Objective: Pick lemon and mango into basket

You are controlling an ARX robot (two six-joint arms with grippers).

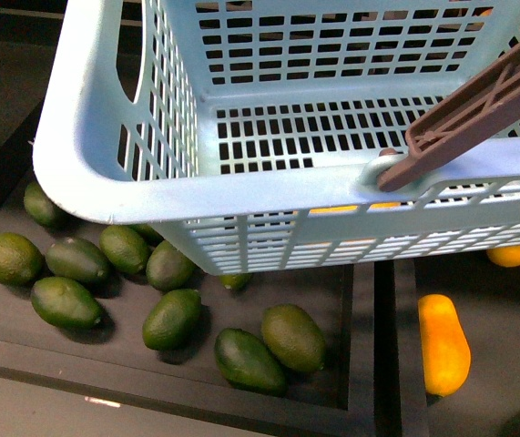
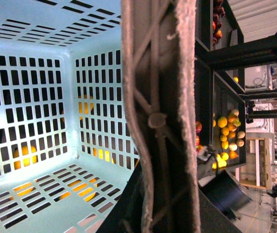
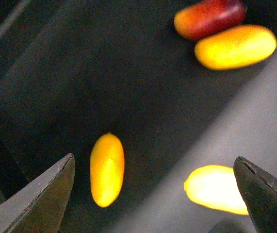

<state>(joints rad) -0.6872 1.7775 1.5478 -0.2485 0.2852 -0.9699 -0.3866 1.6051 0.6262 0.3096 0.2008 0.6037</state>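
Right gripper point(image 3: 154, 160) is hovering over the dark tray point(image 3: 80, 73), jaws spread wide, gripping nothing. Mango point(image 3: 107, 169) is lying on the tray under it — outside the basket point(image 1: 241, 196), which is hanging close to the front camera with its brown handle point(image 1: 469, 109) raised. Handle is filling the left wrist view; left gripper's grip — can't tell. Yellow fruit point(image 3: 216, 188) beside a fingertip is blown out, partly cut off.
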